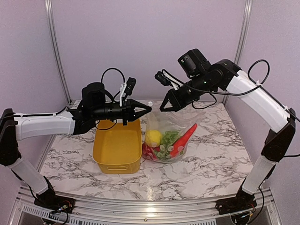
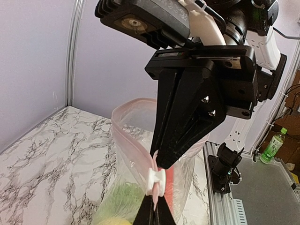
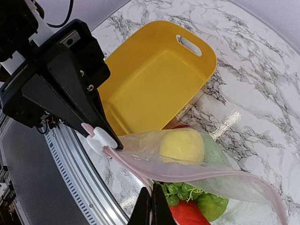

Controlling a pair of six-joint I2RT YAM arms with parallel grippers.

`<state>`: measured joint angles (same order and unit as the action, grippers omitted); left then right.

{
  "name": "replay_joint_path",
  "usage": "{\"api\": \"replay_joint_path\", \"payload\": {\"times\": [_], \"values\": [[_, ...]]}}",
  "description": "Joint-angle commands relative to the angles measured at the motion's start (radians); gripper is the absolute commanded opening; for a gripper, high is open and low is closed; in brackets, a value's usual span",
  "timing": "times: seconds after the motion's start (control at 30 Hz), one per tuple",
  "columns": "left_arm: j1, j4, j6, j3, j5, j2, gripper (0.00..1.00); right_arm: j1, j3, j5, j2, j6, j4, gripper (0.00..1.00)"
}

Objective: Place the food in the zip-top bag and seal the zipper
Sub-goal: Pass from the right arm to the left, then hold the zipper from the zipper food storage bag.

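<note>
Between left claw (image 1: 149, 108) and right claw (image 1: 162, 108): zipper (image 3: 187, 171) pinched.

Your white marble-patterned table (image 1: 211, 159) carries a rectangular yellow plastic bin (image 1: 117, 149) near its middle, and a clear plastic zip-top bag (image 1: 174, 125) rests just beside it, toward the right edge.

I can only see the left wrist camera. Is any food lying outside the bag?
Observer: No. From above, the table and the yellow bin beside the zip-top bag hold no loose food.
Operator: What's the yellow blob inside the bag?
Observer: The right wrist camera shows that it's a lemon, lying next to green grapes.
</note>
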<state>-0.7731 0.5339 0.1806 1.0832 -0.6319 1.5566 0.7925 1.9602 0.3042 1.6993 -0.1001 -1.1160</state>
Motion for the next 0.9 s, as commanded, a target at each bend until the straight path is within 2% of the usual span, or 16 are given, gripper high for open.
{"api": "replay_joint_path", "payload": {"times": [0.0, 0.2, 0.3, 0.43, 0.67, 0.87], "values": [[0.005, 0.035, 0.008, -0.010, -0.011, -0.012, 0.00, -0.013, 0.047, 0.009, 0.021, 0.006, -0.016, 0.01], [0.003, -0.031, -0.015, -0.019, -0.013, -0.059, 0.00, -0.011, 0.097, 0.064, -0.002, 0.019, 0.049, 0.12], [-0.002, -0.057, -0.025, -0.031, -0.026, -0.084, 0.00, -0.009, 0.081, 0.093, -0.009, 0.009, 0.099, 0.19], [-0.007, -0.101, -0.054, -0.056, -0.033, -0.129, 0.00, 0.009, 0.081, 0.173, 0.006, 0.038, 0.126, 0.36], [-0.007, -0.176, -0.088, -0.104, -0.029, -0.202, 0.00, 0.062, 0.078, 0.243, 0.035, 0.085, 0.148, 0.52], [-0.008, -0.157, -0.045, -0.118, -0.029, -0.218, 0.00, 0.105, 0.061, 0.247, 0.047, 0.098, 0.142, 0.55]]}}
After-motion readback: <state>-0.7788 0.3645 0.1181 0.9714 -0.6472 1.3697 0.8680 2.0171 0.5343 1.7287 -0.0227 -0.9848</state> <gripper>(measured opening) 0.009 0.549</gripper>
